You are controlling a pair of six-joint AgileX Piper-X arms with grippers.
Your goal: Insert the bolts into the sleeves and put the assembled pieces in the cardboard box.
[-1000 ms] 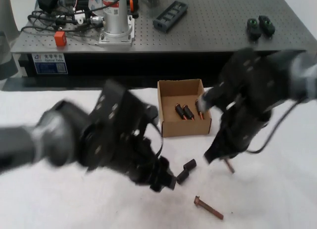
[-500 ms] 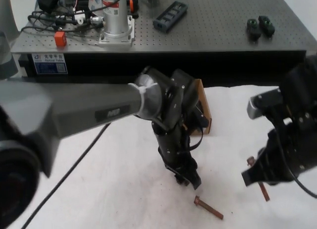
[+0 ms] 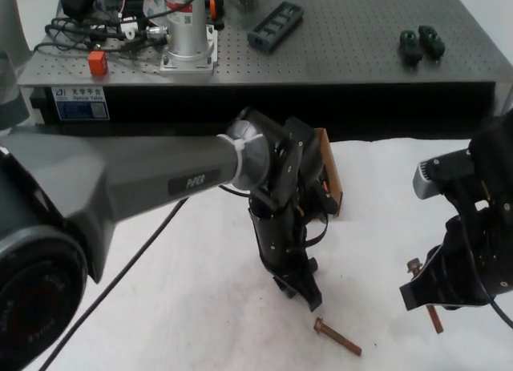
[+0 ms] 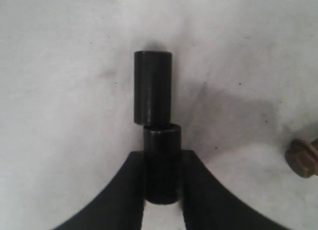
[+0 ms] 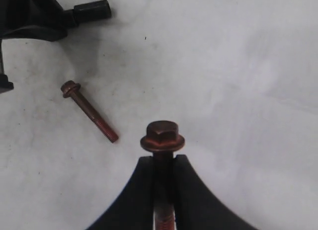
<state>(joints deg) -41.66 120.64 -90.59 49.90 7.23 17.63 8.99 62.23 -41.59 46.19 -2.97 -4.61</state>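
- Plainly, the held sleeve (image 4: 161, 160) sat pinched across its body between the fingers of the left pincer (image 4: 163, 166), down near the white worktop (image 4: 59, 66). Its free end met the end of a second sleeve (image 4: 152, 88) lying there, and whether the two touched could not be told.
- The held bolt (image 5: 162, 136) was clamped by its shank in the right pincer (image 5: 163, 164), with its hex head proud of the fingertips. In the high view it was at about 3 o'clock from the left pincer and well apart from it.
- Judging from this, the step in hand was mating bolt to sleeve. Doing it well probably meant lifting the sleeve clear of its neighbour at the outset, so that the neighbour was not dragged or knocked.
- The sleeve's bore and the bolt's shank would likely need to share one line before any push. A tilted entry could jam, or twist the sleeve in so narrow a pinch.
- Since the head led out of the right pincer, the bare shank end had to be the part offered to the bore, which may have called for turning that wrist.
- A loose bolt (image 3: 337, 336) lay near 5 o'clock of the left pincer, worth steering round.
- The cardboard box (image 3: 329, 169) stood at 12 o'clock, partly behind the left arm.
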